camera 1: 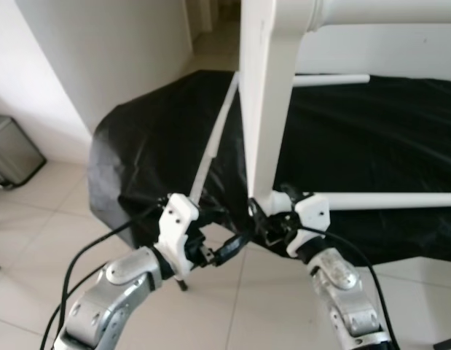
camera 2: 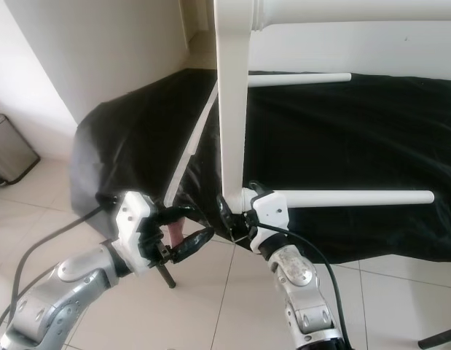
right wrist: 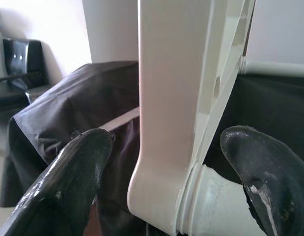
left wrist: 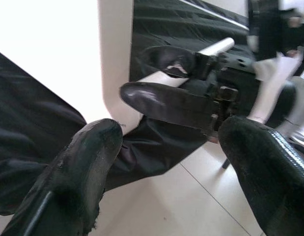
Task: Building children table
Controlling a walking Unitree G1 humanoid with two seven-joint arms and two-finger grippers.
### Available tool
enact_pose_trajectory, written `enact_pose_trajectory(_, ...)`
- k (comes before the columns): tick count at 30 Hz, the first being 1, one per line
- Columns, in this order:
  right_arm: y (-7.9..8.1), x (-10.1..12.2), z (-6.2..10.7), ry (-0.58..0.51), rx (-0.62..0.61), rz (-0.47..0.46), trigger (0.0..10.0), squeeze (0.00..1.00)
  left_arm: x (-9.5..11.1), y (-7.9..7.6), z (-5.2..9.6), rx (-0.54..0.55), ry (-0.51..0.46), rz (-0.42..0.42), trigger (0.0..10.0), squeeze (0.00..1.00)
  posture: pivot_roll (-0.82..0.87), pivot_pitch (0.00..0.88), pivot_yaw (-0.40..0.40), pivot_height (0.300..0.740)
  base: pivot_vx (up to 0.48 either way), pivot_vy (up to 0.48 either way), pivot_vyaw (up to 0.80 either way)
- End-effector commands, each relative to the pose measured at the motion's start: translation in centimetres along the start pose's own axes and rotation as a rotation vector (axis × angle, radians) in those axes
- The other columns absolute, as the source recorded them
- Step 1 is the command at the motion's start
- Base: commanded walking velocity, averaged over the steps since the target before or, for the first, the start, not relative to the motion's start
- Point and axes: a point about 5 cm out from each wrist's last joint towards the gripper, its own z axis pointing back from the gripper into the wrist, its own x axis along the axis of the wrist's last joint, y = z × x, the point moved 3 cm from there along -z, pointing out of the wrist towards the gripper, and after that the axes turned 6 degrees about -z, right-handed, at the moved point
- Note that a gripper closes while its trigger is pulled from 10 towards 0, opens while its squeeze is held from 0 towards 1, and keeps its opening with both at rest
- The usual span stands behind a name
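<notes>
The white children's table frame lies on a surface draped in black cloth (camera 1: 371, 138). Its flat white side panel (camera 1: 265, 102) stands upright, and a round white tube (camera 1: 393, 200) runs right from its lower end. My right gripper (camera 1: 263, 219) is open at that lower joint, one finger on each side of the panel end (right wrist: 161, 147). Just left of the joint my left gripper (camera 2: 202, 222) is open over the floor with nothing between its fingers. In the left wrist view the right gripper's fingers (left wrist: 166, 101) straddle the tube.
A second white tube (camera 1: 331, 79) and a thin white rod (camera 1: 210, 146) lie across the cloth. A metal bin (camera 1: 14, 149) stands by the wall at far left. Pale floor tiles (camera 1: 36, 240) lie below the draped edge.
</notes>
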Motion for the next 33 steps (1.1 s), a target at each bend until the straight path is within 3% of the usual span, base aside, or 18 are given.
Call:
enact_pose_trajectory(1, 0.1, -0.4, -0.6, 0.018, 0.023, 0.005, 10.0, 0.0, -0.2, -1.2, 0.1, -0.113, 0.01, 0.009, 10.0, 0.0, 0.1, 0.0, 0.053, 0.74, 0.0, 0.0, 0.0)
enact_pose_trajectory(4, 0.6, -0.5, -2.0, 0.016, 0.034, 0.024, 10.0, 0.0, -0.1, -1.6, 0.2, -0.142, 0.017, 0.005, 10.0, 0.0, 0.1, 0.0, 0.051, 0.74, 0.0, 0.0, 0.0)
enact_pose_trajectory(12, 2.0, -0.5, -3.8, 0.01, 0.059, -0.001, 10.0, 0.0, -0.4, -1.7, 0.4, -0.132, 0.021, 0.012, 10.0, 0.0, 0.12, 0.0, 0.033, 0.74, 0.0, 0.0, 0.0)
enact_pose_trajectory(18, 2.8, -0.8, -5.4, 0.017, -0.005, 0.012, 10.0, 0.0, -0.6, -1.9, 0.6, -0.103, 0.021, 0.018, 10.0, 0.0, 0.14, 0.0, 0.011, 0.74, 0.0, 0.0, 0.0)
enact_pose_trajectory(20, 4.0, -0.6, -6.4, 0.015, 0.019, 0.006, 10.0, 0.0, -0.6, -2.1, 0.6, -0.096, 0.023, 0.023, 10.0, 0.0, 0.15, 0.0, 0.008, 0.74, 0.0, 0.0, 0.0)
enact_pose_trajectory(27, 3.1, -0.3, -5.5, 0.004, 0.04, -0.007, 10.0, 0.0, -0.5, -2.2, 0.8, -0.082, 0.02, 0.028, 10.0, 0.0, 0.16, 0.0, -0.004, 0.74, 0.0, 0.0, 0.0)
enact_pose_trajectory(33, -0.1, -0.2, -2.8, -0.016, -0.001, 0.016, 10.0, 0.0, -0.5, -2.3, 1.0, -0.074, 0.022, 0.032, 10.0, 0.0, 0.16, 0.0, 0.001, 0.74, 0.0, 0.0, 0.0)
